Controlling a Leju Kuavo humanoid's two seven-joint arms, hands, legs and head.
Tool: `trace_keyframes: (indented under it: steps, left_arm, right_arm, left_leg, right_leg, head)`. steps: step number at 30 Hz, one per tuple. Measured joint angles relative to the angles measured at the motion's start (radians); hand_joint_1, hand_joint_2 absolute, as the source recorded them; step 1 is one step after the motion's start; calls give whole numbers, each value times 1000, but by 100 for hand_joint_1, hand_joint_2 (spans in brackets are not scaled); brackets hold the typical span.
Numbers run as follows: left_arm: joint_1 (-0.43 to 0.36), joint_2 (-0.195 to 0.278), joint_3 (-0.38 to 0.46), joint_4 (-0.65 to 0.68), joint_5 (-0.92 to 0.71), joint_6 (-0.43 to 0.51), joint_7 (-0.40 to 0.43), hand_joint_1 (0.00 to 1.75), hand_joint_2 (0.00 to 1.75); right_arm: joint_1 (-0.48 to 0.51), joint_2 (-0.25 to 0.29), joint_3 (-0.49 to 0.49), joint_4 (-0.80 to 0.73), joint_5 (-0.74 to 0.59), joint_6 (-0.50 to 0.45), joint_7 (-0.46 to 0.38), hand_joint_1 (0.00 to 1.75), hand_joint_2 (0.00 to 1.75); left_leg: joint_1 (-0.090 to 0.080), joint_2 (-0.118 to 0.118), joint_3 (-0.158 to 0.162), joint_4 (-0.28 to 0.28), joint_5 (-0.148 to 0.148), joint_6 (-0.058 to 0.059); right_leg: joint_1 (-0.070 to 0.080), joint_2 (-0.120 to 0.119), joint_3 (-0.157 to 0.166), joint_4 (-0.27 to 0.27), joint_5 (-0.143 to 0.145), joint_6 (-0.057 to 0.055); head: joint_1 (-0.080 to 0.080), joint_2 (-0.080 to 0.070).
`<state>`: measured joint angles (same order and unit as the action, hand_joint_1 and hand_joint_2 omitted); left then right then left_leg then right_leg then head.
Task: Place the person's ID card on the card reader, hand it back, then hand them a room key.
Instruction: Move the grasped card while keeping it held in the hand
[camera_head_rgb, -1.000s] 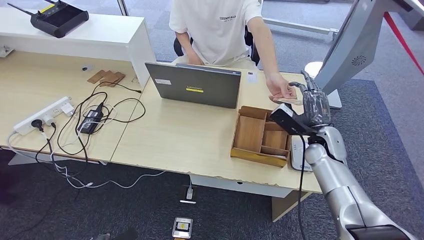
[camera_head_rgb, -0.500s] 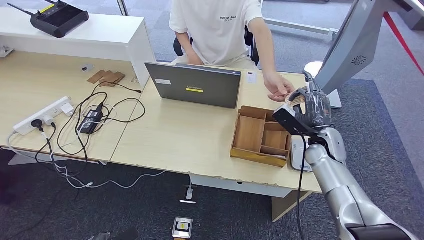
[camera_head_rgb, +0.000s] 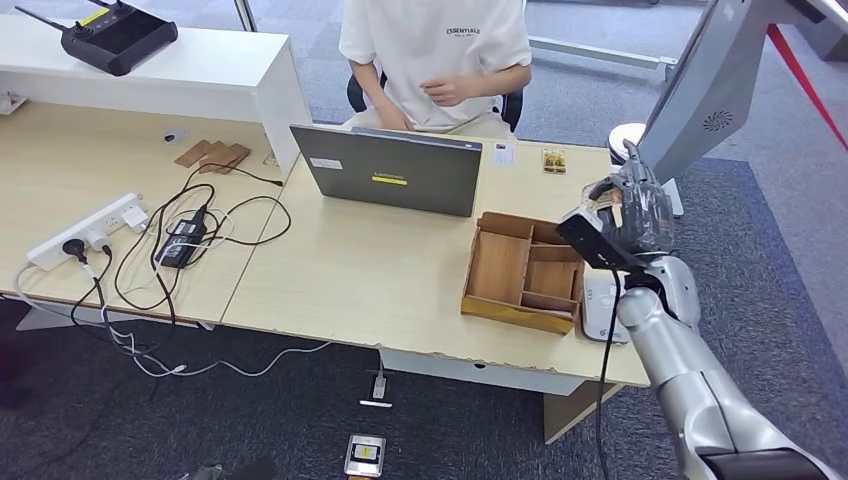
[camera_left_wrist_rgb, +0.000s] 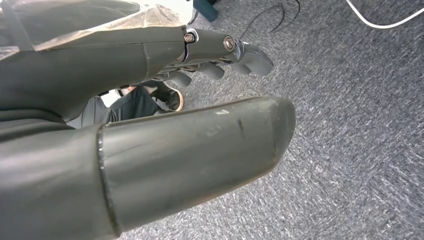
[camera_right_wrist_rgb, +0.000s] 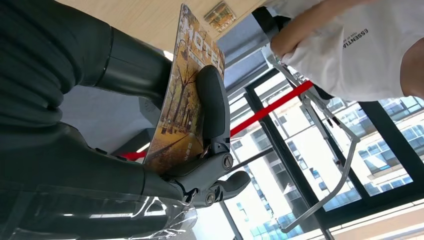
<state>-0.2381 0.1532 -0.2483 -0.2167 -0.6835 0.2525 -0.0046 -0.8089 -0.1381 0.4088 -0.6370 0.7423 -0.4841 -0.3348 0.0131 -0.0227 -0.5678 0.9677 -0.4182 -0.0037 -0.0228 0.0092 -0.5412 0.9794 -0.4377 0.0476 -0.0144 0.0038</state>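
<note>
The right hand (camera_head_rgb: 628, 215) pinches the card (camera_right_wrist_rgb: 186, 95) edge-up between thumb and fingers, just beyond the reader (camera_head_rgb: 603, 308), which lies nearer the robot, beside the tray (camera_head_rgb: 523, 272).

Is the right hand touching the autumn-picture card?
Touching. The right wrist view shows the right hand pinching the card, thumb behind it and a finger across its face.

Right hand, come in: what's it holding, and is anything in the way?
Right hand grips hotel card, fingers clamped. Left hand empty, open. Nothing in the way.
</note>
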Motion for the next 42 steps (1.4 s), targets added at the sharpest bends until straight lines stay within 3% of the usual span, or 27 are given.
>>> trace_keyframes:
  steps: [17, 42]
  left_arm:
    - [41, 11, 0, 0, 56, 37, -9, 0, 0]
    - [87, 26, 1, 1, 87, 82, -29, 0, 0]
  right_arm:
    - [12, -122, -50, -82, -9, 32, 23, 175, 175]
    - [153, -136, -48, -168, 28, 109, 61, 175, 175]
  left_leg:
    - [0, 0, 0, 0, 0, 0]
    - [0, 0, 0, 0, 0, 0]
  right_leg:
    - [0, 0, 0, 0, 0, 0]
    - [0, 0, 0, 0, 0, 0]
  head:
    - [0, 0]
    - [0, 0]
